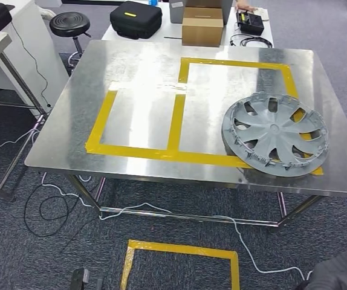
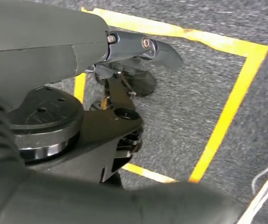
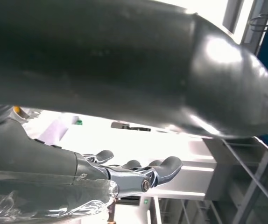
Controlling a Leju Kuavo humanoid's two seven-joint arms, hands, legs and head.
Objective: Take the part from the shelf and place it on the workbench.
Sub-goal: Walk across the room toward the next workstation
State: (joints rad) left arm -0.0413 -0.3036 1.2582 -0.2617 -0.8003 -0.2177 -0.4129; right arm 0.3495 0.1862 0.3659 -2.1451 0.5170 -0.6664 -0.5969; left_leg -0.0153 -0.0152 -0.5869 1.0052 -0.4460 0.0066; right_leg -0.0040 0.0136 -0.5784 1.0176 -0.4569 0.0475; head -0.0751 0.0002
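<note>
Your hubcap (image 1: 275, 134) sits flat at the right near corner of the workbench (image 1: 139, 72), and it looks like light, stiff but crackable plastic, so grab the rim or a spoke gap; left hand (image 2: 139, 60) and right hand (image 3: 139, 175) both hang loose, holding nothing.

No text, label, brand, number or sign can be read. The yellow patch on the black case (image 1: 135, 19) at the far side is too small to make out, and the cardboard box (image 1: 202, 26) beside it shows no legible print.
</note>
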